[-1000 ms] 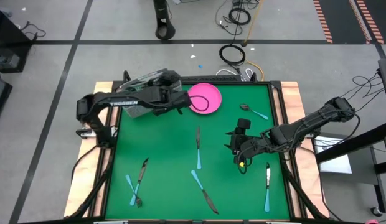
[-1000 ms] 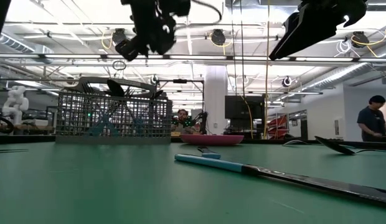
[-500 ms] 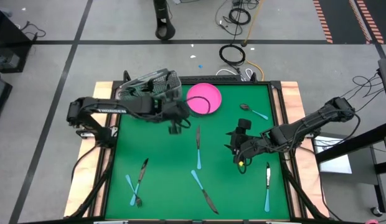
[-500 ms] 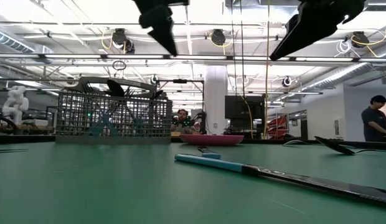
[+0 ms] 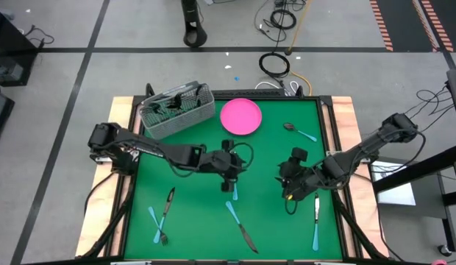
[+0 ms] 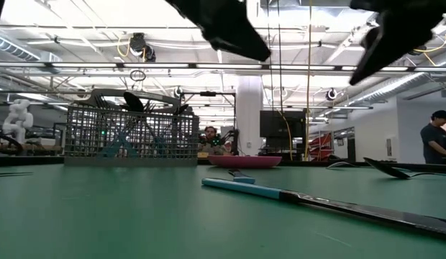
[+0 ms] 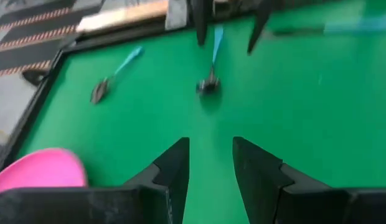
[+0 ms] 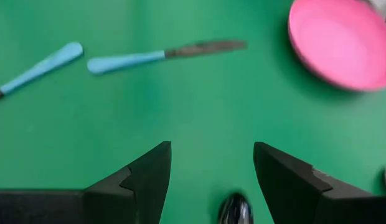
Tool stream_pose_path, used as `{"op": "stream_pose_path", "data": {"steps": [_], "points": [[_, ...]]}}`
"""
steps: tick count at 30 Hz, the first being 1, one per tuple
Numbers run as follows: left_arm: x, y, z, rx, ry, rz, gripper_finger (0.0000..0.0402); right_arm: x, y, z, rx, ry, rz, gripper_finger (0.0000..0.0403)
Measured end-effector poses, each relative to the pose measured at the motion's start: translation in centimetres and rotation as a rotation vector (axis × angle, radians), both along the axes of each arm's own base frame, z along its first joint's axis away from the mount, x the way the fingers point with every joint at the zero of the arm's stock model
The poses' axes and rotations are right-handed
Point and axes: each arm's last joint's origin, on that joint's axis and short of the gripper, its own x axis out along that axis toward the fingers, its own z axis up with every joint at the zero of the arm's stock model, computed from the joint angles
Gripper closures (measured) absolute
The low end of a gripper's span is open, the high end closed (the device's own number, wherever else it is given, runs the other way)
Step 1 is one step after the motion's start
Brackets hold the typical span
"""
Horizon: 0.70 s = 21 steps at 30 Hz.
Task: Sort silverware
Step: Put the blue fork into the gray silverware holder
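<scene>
Forks, spoons and knives lie scattered on the green mat. A blue-handled knife (image 5: 233, 184) lies at the middle, another knife (image 5: 241, 227) near the front edge, and two pieces (image 5: 162, 213) at the near left. A knife (image 5: 315, 219) lies at the near right and a spoon (image 5: 298, 132) at the far right. My left gripper (image 5: 232, 163) (image 7: 210, 149) hovers open over the middle knife's far end. My right gripper (image 5: 290, 181) (image 8: 211, 152) hovers open to the right of it, looking at that knife (image 8: 162, 55).
The grey wire basket (image 5: 176, 109) stands at the far left with dark pieces in it, and the pink plate (image 5: 240, 116) lies beside it. In the low view a blue-handled knife (image 6: 244, 188) lies in front. Cables lie on the floor beyond the far edge. A person (image 6: 433, 137) stands far off.
My left gripper has swung from beside the basket and plate toward the near edge and the right, and now hovers over the middle of the mat. My right gripper has shifted slightly toward the right and near edges. No silverware has moved.
</scene>
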Motion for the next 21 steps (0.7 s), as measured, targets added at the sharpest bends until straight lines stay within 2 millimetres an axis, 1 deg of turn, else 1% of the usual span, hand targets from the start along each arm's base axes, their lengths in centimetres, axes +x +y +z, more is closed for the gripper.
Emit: {"op": "stream_pose_path", "data": {"steps": [2, 4, 7, 10, 12, 17, 21], "points": [[0.7, 0.1, -0.9, -0.044, -0.047, -0.017, 0.0276, -0.8, 0.4, -0.3, 0.021, 0.041, -0.023, 0.0186], [1.3, 0.1, -1.9, -0.083, -0.039, -0.021, 0.0276, -1.6, 0.7, -0.5, 0.049, 0.074, -0.058, 0.0186], [2.7, -0.1, -2.7, -0.111, -0.06, -0.039, 0.0276, -2.6, 1.1, -0.7, 0.07, 0.094, -0.117, 0.0186], [4.6, -0.3, -3.6, -0.12, -0.065, -0.051, 0.0276, -3.1, 1.5, -0.8, 0.08, 0.101, -0.141, 0.0186], [5.8, -0.1, -4.4, -0.129, -0.041, -0.057, 0.0276, -3.5, 1.5, -0.8, 0.078, 0.113, -0.153, 0.0186], [9.2, 1.2, -4.6, -0.177, -0.073, -0.13, 0.0276, -4.5, 1.6, -1.1, 0.072, 0.149, -0.226, 0.0186], [11.1, 1.5, -5.3, -0.181, -0.071, -0.159, 0.0276, -5.2, 1.9, -1.1, 0.061, 0.159, -0.23, 0.0186]]}}
